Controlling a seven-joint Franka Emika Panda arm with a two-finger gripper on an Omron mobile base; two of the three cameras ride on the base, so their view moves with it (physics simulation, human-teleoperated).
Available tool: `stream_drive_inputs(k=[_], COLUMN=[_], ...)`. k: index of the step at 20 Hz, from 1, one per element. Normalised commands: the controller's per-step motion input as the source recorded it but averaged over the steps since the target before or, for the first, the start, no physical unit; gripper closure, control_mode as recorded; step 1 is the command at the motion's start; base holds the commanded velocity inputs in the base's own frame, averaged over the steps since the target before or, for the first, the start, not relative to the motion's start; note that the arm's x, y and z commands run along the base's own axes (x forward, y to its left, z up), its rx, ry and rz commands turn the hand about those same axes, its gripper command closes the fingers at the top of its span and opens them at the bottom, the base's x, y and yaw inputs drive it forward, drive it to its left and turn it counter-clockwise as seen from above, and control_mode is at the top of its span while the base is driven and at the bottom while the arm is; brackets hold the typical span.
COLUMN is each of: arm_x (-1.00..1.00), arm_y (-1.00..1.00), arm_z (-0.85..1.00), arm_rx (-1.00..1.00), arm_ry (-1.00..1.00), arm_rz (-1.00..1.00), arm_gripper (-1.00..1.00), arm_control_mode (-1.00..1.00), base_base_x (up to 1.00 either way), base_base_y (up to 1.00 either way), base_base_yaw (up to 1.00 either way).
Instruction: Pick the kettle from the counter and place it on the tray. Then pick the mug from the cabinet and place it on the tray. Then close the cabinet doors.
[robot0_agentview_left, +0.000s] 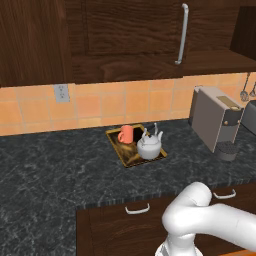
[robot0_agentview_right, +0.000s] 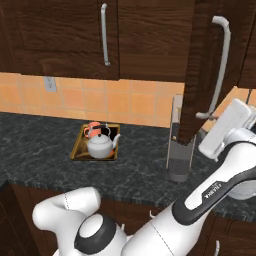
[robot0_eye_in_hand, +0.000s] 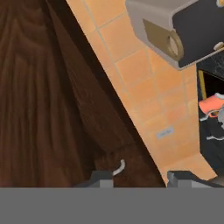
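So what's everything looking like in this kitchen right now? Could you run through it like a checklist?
Surface: dark marbled stone counter.
Job's things: gold-rimmed rectangular tray holds the squat white-grey kettle and the small orange mug. One dark wood cabinet door stands swung open; the other door looks shut.
Clutter: boxy grey coffee machine at the counter's right.
Grippers: two-finger gripper faces the open door's wood, jaws apart, holding nothing.
Cables: nothing seen.
Surroundings: orange tiled wall with a grey socket; lower drawers.
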Motion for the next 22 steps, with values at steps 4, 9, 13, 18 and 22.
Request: stream_drive_inputs(k=[4,9,13,18,22], arm_x=[-0.01,0.0,0.04,0.12,0.13], arm_y=[0.68,0.76,0.86,0.85,0.87], arm_z=[1.0,0.94,0.88,0.85,0.88], arm_rx=[-0.23,-0.21,-0.22,-0.22,-0.22], arm_ry=[0.0,0.02,0.05,0.03,0.08], arm_rz=[-0.02,-0.09,-0.13,-0.13,-0.13], arm_gripper=[-1.0,-1.0,-1.0,-1.0,-1.0], arm_control_mode=[-1.0,-1.0,-1.0,-1.0,-1.0], base_base_x=[0.0,0.0,0.0,0.0,0.0], base_base_y=[0.0,0.0,0.0,0.0,0.0], base_base_yaw=[0.0,0.0,0.0,0.0,0.0])
